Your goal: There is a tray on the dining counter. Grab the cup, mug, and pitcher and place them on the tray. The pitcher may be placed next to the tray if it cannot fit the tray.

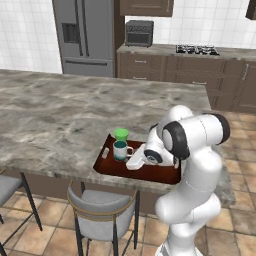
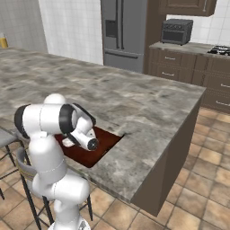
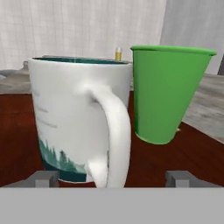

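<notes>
Evidently the gripper [image 3: 112, 177] stands with fingers apart behind the mug [image 1: 120, 150], released upright on the tray [image 1: 165, 172] beside the cup [image 1: 121, 134]; the pitcher [image 2: 3, 42] remains far off.

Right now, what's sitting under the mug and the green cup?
The mug and the cup both stand upright on the dark red-brown tray, near its left end on the dining counter. The arm covers part of the tray's floor.
</notes>
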